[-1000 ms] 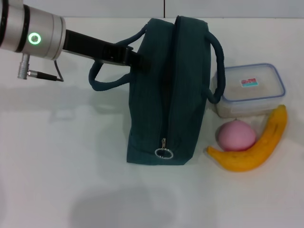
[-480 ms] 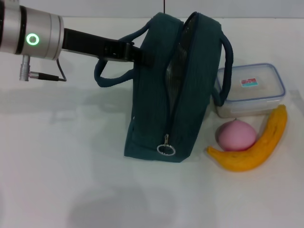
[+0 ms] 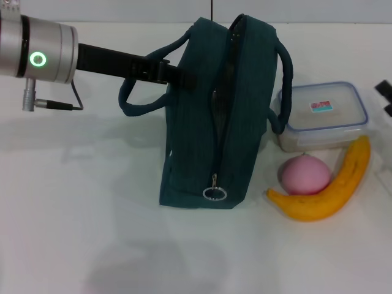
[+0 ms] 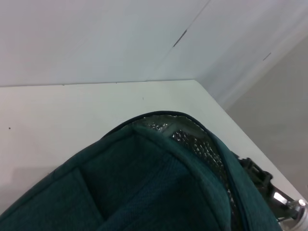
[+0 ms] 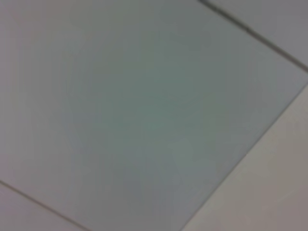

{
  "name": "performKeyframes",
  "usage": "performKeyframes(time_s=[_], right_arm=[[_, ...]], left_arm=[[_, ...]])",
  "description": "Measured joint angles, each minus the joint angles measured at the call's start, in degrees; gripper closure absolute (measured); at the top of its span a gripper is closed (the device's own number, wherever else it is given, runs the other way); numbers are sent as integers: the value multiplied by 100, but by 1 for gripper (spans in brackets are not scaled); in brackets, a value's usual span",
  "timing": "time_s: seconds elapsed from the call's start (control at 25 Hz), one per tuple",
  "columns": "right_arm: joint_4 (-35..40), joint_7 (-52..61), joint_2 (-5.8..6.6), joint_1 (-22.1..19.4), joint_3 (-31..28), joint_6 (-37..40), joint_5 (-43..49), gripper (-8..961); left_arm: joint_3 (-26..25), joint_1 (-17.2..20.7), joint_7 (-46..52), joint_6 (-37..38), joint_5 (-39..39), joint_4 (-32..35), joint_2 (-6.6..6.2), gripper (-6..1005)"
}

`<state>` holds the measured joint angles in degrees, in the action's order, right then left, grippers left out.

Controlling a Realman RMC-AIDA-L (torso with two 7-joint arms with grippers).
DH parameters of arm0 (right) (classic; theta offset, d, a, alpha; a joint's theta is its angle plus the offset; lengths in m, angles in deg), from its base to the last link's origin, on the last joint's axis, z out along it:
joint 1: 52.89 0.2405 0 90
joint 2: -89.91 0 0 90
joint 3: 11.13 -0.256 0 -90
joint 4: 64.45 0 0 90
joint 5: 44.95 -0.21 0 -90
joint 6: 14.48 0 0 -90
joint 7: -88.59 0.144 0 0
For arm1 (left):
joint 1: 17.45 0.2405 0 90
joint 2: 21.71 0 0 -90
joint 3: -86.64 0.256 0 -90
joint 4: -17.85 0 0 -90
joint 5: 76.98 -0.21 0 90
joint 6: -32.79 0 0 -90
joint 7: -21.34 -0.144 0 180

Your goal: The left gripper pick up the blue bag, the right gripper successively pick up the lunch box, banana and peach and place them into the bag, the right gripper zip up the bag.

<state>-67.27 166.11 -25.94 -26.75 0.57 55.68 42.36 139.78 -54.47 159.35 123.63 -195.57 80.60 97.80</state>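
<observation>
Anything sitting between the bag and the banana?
Only the peach, in the head view: it lies against the banana, right of the bag; bare table separates it from the bag.

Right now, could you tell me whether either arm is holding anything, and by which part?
The left tool holds the blue bag at the upper edge of its left side, beside the handle. The right tool is just entering at the table's right edge, holding nothing.
</observation>
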Motion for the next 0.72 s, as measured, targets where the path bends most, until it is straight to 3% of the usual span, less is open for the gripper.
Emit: performKeyframes(time_s=[0.32,0.72], right_arm=[[-194,-1,-37,367,232,-560,10,85],[-263,-2,-34,400,237,-361,15,85]], left_arm=[[4,17,-206,2,4,0,3,944],[-3,152,-323,3,4,0,2,944]])
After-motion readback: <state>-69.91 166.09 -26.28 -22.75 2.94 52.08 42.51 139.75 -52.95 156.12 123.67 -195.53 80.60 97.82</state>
